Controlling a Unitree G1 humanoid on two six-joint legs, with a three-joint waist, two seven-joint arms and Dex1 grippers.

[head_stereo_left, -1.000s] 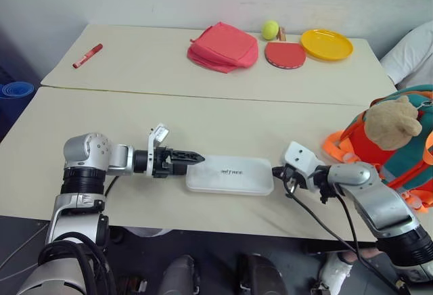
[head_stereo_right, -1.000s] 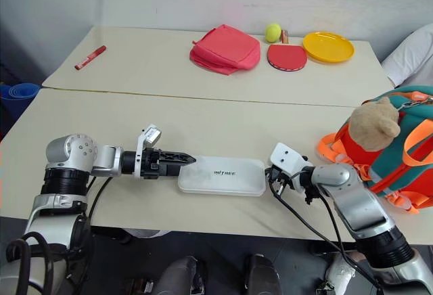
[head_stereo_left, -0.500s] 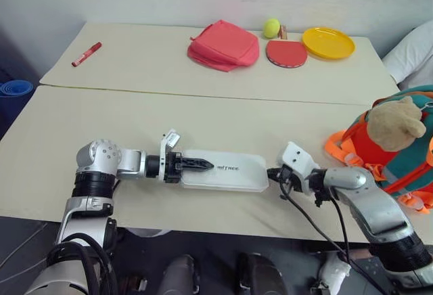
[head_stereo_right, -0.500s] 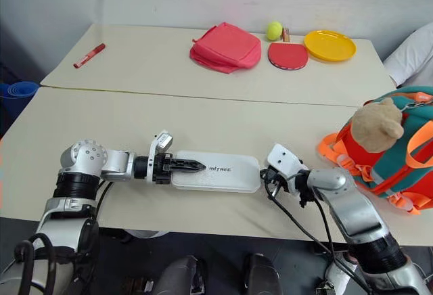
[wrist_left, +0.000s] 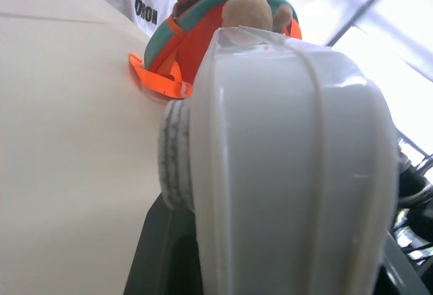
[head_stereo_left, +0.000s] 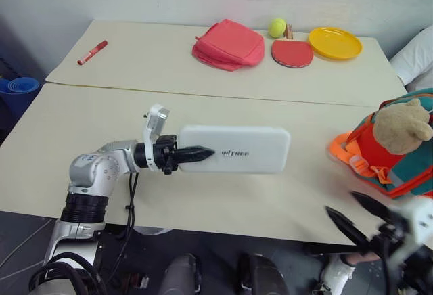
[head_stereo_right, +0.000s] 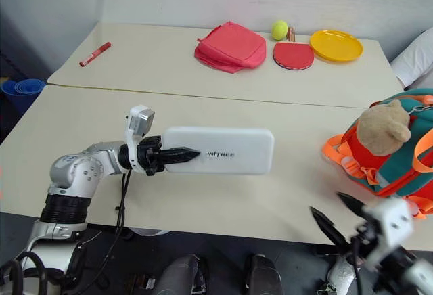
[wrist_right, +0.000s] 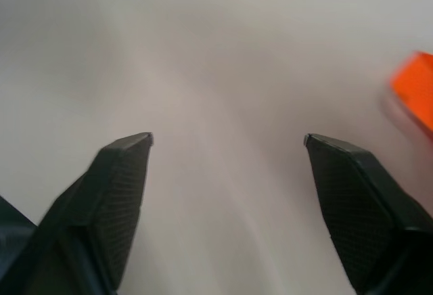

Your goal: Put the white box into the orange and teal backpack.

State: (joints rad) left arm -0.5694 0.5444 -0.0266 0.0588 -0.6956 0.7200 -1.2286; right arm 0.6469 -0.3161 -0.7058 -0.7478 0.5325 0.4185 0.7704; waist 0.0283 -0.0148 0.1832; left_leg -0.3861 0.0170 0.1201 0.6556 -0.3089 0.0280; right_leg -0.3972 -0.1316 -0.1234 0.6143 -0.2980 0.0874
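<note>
The left tool (head_stereo_left: 196, 153) is clamped on one end of the white box (head_stereo_left: 233, 149), holding it clear of the bench (head_stereo_left: 88, 119) with its broad lettered face turned up toward the head camera. The box reaches from the tool toward 3 o'clock, its free end well apart from the orange and teal backpack (head_stereo_left: 406, 156). That backpack sits at the bench's edge at about 3 o'clock, a tan plush bear (head_stereo_left: 402, 122) on its front. In the left wrist view the box's end fills the foreground, with the backpack beyond it.

The right tool (head_stereo_left: 355, 217) hangs near the bench's front edge at about 5 o'clock, its jaws spread wide and holding nothing.

Toward 12 o'clock lie a pink-red pouch (head_stereo_left: 229, 43), a tennis ball (head_stereo_left: 277, 26), a red paddle (head_stereo_left: 292, 53) and a yellow plate (head_stereo_left: 335, 42); a red marker (head_stereo_left: 92, 52) lies at about 10 o'clock.
</note>
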